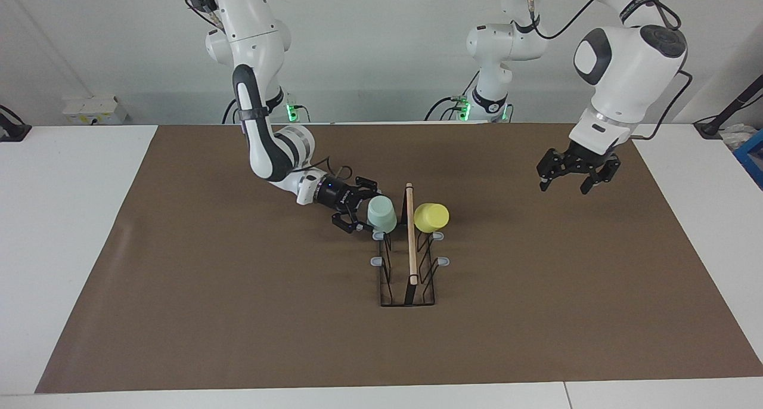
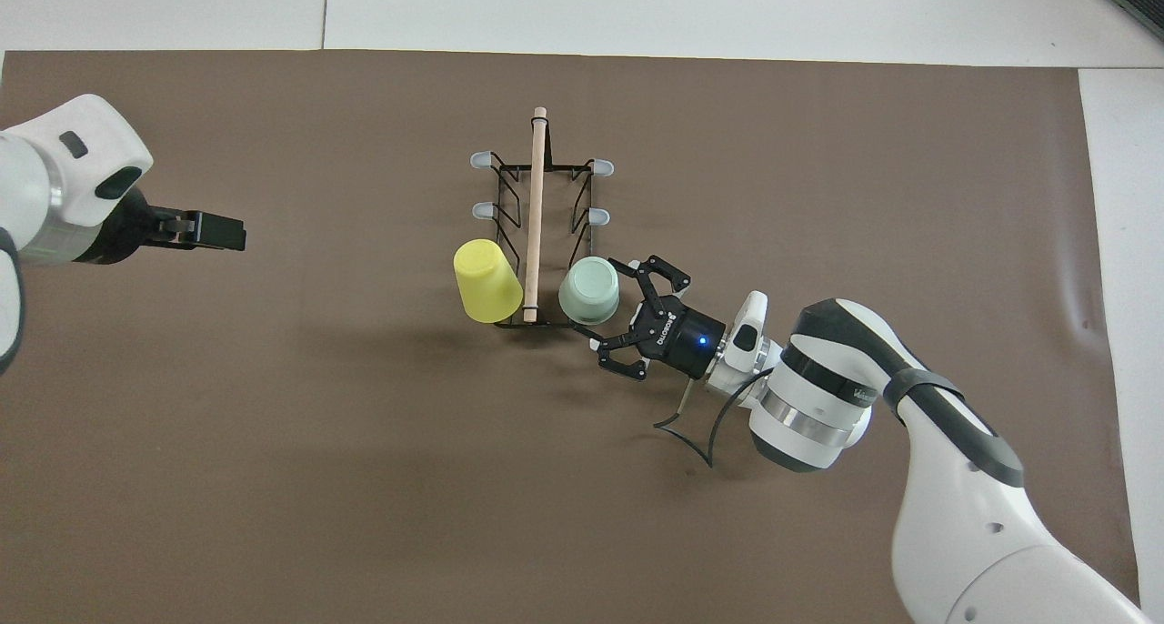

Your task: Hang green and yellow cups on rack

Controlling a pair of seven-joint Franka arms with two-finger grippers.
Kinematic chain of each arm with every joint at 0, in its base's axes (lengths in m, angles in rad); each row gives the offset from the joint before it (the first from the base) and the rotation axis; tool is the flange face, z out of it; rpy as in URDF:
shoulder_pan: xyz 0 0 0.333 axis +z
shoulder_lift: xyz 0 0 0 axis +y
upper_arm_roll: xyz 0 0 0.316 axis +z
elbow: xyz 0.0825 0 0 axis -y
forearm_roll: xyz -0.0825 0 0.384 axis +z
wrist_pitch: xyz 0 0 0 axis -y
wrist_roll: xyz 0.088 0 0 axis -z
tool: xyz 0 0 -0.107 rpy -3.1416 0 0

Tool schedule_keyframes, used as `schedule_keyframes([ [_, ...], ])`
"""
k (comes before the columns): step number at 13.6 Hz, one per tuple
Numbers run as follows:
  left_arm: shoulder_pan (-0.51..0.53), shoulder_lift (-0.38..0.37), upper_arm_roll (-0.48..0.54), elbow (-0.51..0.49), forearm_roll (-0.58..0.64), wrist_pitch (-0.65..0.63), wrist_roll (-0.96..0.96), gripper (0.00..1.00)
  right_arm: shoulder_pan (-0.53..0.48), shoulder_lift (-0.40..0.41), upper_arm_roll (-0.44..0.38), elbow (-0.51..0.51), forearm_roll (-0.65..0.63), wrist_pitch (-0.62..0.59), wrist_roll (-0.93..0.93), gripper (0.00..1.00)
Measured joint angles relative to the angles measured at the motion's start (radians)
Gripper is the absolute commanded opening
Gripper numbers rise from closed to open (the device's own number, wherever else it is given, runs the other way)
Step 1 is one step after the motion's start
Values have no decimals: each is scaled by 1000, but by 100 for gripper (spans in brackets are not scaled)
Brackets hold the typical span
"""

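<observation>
Now right hand (image 1: 357,211) is sitting open beside pale mint green plastic tumbler (image 1: 382,213) on black wire rack (image 1: 408,278), frame centre; back straight out, avoid nudging. Left hand (image 1: 571,176) is hanging open, empty.

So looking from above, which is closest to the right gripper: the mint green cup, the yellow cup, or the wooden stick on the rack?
From the right gripper, overhead view:
1. Pale mint green plastic cup, beside the fingertips, on the black wire rack.
2. Long light wooden rod handle, along the rack's middle.
3. Bright yellow plastic cup, on the rack's side toward the left arm's end.
</observation>
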Motion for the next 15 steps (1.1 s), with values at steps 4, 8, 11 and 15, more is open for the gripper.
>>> schedule_keyframes([
  [4, -1, -11, 15, 153, 59, -171, 46, 100, -50, -27, -1, 19, -163, 82, 10, 100],
  [8, -1, -7, 18, 248, 108, -302, 53, 100, -120, -159, -3, 37, -492, 218, 145, 100],
  [11, 0, -5, 19, 264, 91, -344, 53, 100, -174, -192, -3, 60, -686, 223, 198, 100],
  [15, 27, -5, 20, 264, 45, -366, 53, 100, -250, -192, -3, 160, -1054, 175, 344, 100],
])
